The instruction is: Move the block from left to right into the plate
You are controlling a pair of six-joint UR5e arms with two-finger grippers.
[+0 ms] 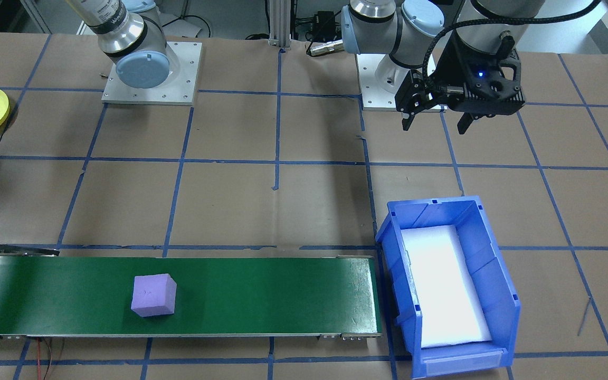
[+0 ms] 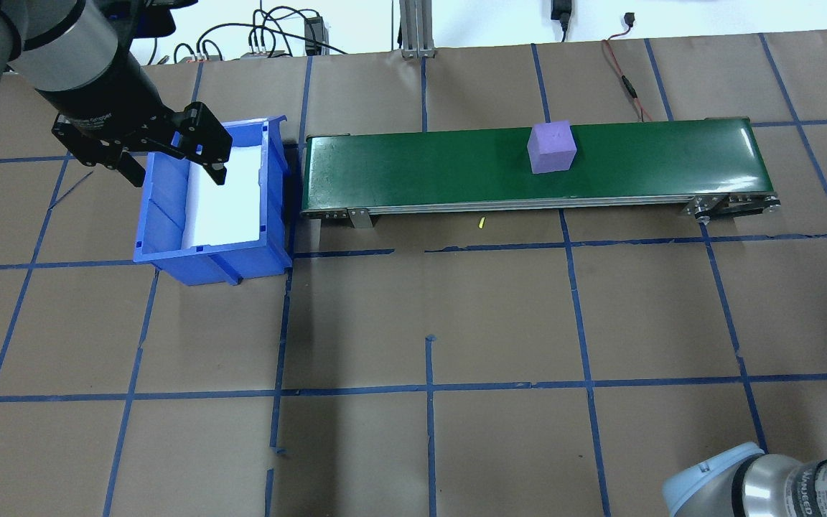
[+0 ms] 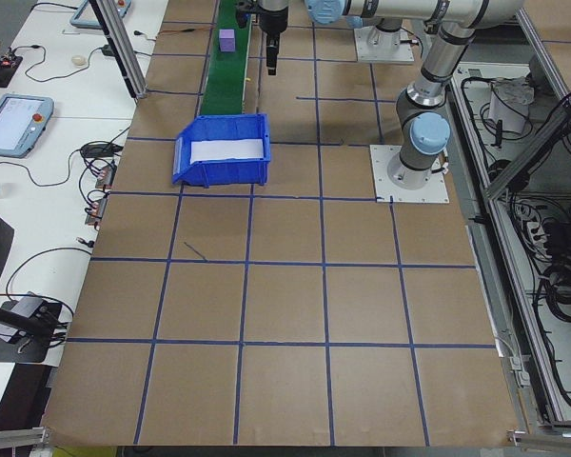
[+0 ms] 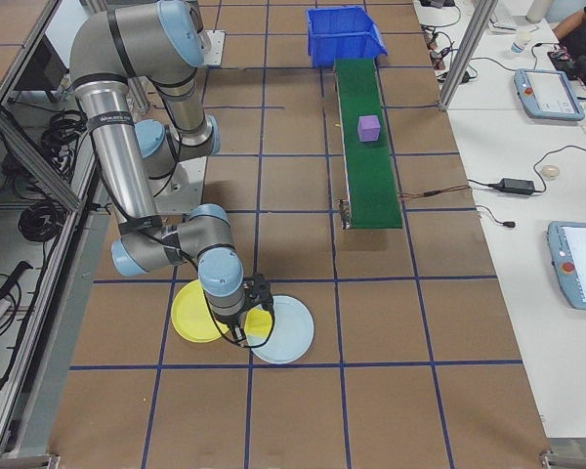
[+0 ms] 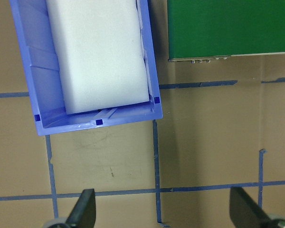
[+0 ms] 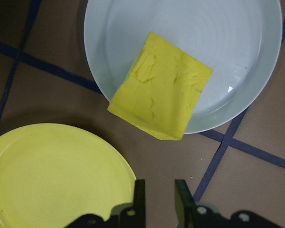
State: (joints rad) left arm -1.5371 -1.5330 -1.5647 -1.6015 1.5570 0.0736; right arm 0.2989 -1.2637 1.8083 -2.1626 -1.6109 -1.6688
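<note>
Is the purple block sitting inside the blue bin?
No, the purple block sits on the green conveyor belt, apart from the blue bin.

Silver alu. arm tubes, pale-blue joint caps, black gripper (image 1: 438,124) w/ blue LED, braided black cable, white bolted base plates.

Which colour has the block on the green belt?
The block is light purple; the front-facing view shows it best.

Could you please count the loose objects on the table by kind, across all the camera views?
Blocks: 1, purple block
Sponges: 1, yellow sponge
Plates: 2, yellow plate and pale blue plate
Bins: 1, blue bin
Total: 5
</note>
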